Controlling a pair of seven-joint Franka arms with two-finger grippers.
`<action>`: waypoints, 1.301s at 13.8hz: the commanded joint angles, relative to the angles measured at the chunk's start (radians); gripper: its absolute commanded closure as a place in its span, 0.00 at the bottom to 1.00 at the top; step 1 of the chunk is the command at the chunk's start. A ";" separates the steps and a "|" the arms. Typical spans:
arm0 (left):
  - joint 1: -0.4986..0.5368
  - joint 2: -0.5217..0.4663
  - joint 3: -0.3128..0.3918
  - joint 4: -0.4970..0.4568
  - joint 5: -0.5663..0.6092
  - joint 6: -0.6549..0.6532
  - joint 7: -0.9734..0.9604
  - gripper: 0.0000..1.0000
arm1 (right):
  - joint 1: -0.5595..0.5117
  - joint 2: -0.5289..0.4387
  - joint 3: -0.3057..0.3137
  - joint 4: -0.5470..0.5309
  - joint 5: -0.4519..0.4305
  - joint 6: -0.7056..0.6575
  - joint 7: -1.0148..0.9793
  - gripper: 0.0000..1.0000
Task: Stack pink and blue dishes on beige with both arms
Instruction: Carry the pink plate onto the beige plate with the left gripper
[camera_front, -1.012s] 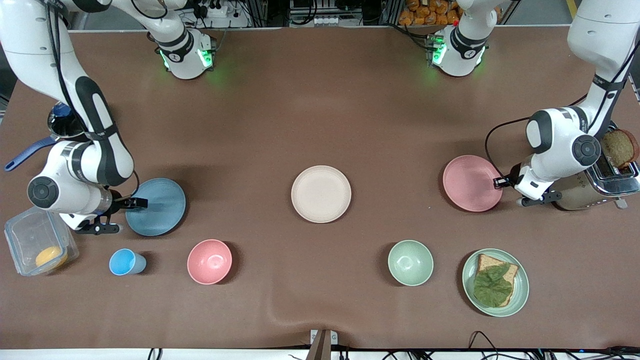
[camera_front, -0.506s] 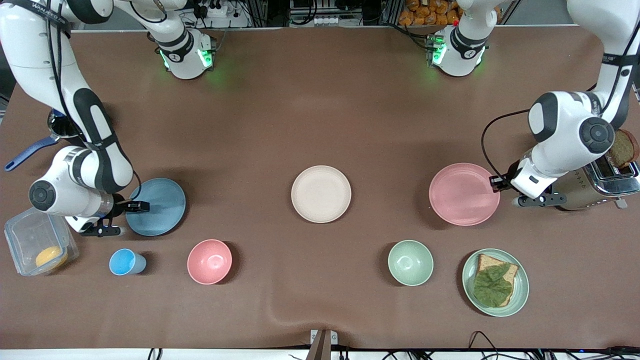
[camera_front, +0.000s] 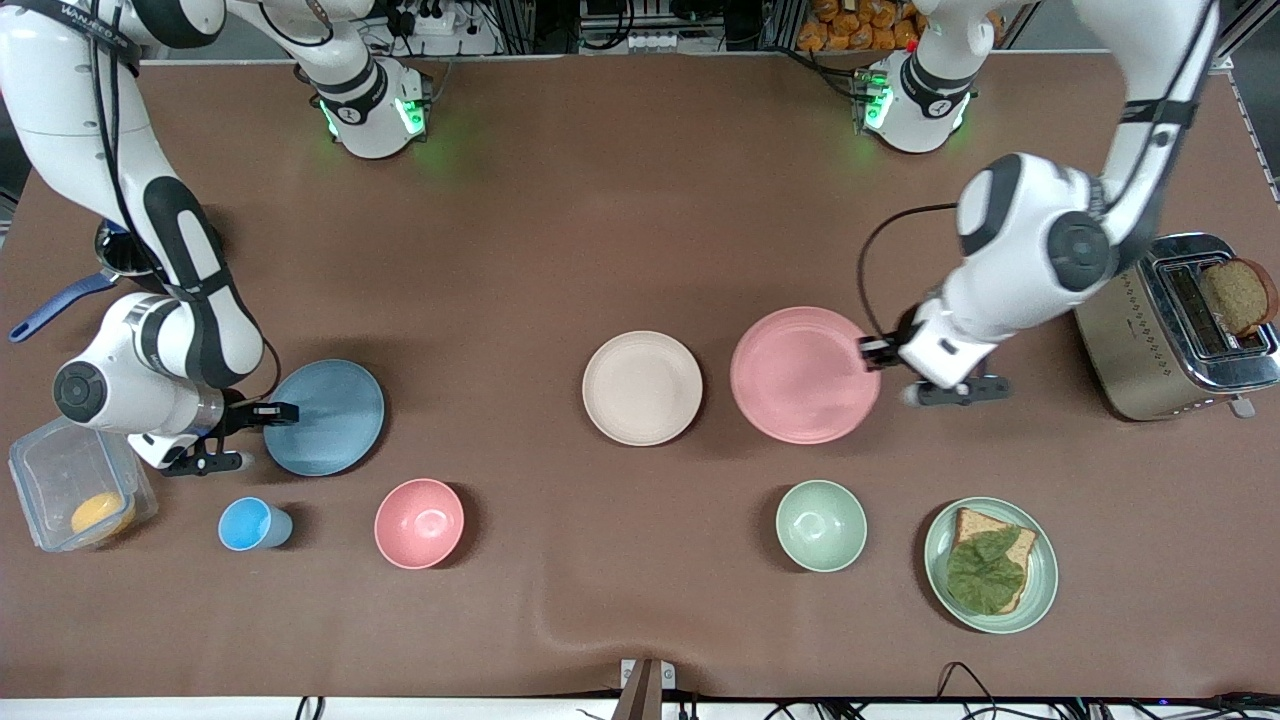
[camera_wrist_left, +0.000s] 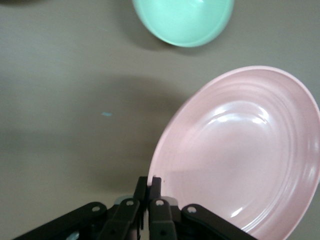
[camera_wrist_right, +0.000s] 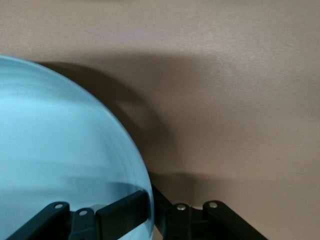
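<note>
The beige plate (camera_front: 642, 387) lies flat at the table's middle. A pink plate (camera_front: 805, 374) hangs in the air right beside it, toward the left arm's end, with my left gripper (camera_front: 872, 351) shut on its rim; the left wrist view shows the pink plate (camera_wrist_left: 240, 150) pinched at its edge by the left gripper (camera_wrist_left: 150, 186). The blue plate (camera_front: 325, 416) is held near the right arm's end, my right gripper (camera_front: 275, 412) shut on its rim. In the right wrist view one finger lies over the blue plate (camera_wrist_right: 55, 160) inside the right gripper (camera_wrist_right: 150, 202).
A pink bowl (camera_front: 419, 523), a small blue cup (camera_front: 252, 524) and a clear container (camera_front: 75, 495) stand nearer the camera at the right arm's end. A green bowl (camera_front: 821, 525) and a green plate with a sandwich (camera_front: 990, 564) lie below the pink plate. A toaster (camera_front: 1170, 325) stands at the left arm's end.
My left gripper has lifted the pink plate and carried it toward the beige plate. My right gripper has come down to the blue plate and shifted it slightly toward the middle.
</note>
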 joint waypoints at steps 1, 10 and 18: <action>-0.094 0.118 0.004 0.048 -0.003 0.111 -0.148 1.00 | -0.004 -0.016 0.013 0.012 0.020 -0.017 -0.020 1.00; -0.267 0.305 0.010 0.123 0.167 0.220 -0.431 1.00 | 0.059 -0.105 0.013 0.210 0.020 -0.478 0.091 1.00; -0.339 0.376 0.047 0.161 0.198 0.257 -0.477 1.00 | 0.180 -0.171 0.017 0.233 0.076 -0.629 0.314 1.00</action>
